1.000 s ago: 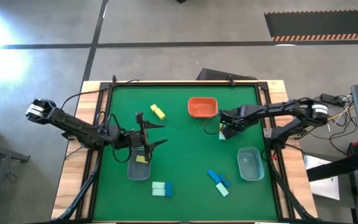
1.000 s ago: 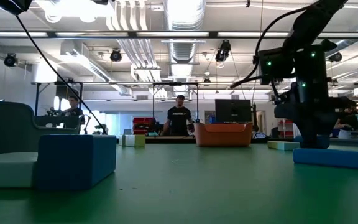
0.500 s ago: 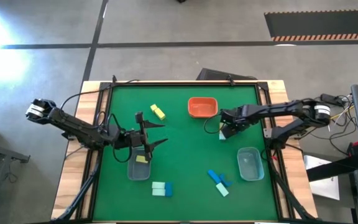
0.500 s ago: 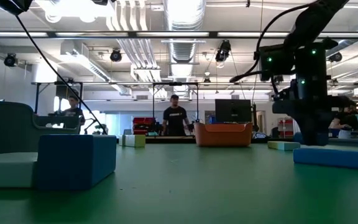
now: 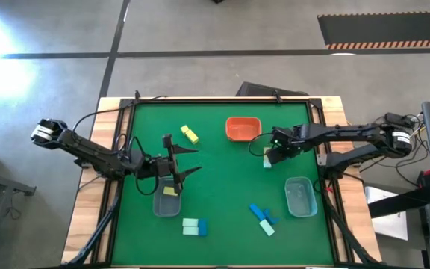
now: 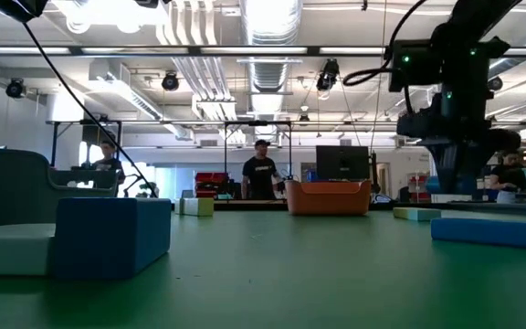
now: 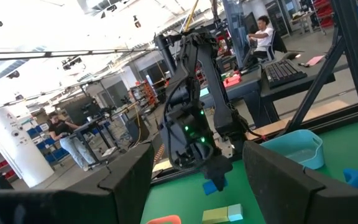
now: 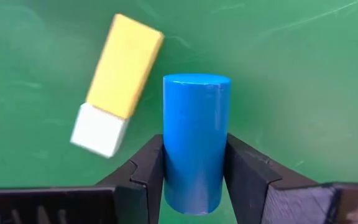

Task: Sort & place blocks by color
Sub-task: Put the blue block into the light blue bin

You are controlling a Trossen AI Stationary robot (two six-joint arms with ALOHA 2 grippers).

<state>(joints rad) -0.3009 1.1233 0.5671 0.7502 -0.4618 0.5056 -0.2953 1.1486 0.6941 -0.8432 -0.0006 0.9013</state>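
My right gripper [image 5: 275,153] hangs above the mat between the orange tray [image 5: 242,128] and the bluish bin [image 5: 299,196], shut on a blue block [image 8: 196,134]. A yellow block [image 8: 125,63] and a pale block [image 8: 99,130] lie end to end on the mat beneath it. My left gripper [image 5: 187,161] is open beside the clear bin [image 5: 166,203], where one yellow block [image 5: 170,191] lies. More blocks rest flat on the mat: yellow ones [image 5: 190,134], a mint and blue pair [image 5: 194,226], and a blue and mint group [image 5: 262,217]. My right gripper pinches the blue block between its two fingers [image 8: 143,171], one on each of two opposite long sides [image 8: 169,155]. The fingers point down from above. The block's free end [image 8: 196,84] sticks out past the fingertips, and it hangs lifted clear of the mat [image 7: 213,185].
The orange tray stands near the mat's far edge, the bluish bin toward the right near corner. A raised rim [image 5: 222,99] frames the green mat. Open mat lies in the middle between the two arms. People stand in the room beyond the table [image 6: 261,175].
My right gripper has closed on the blue block and risen, and has shifted slightly toward the table's right edge. The blue block now hangs clear above the yellow and pale blocks, which have stayed in place.
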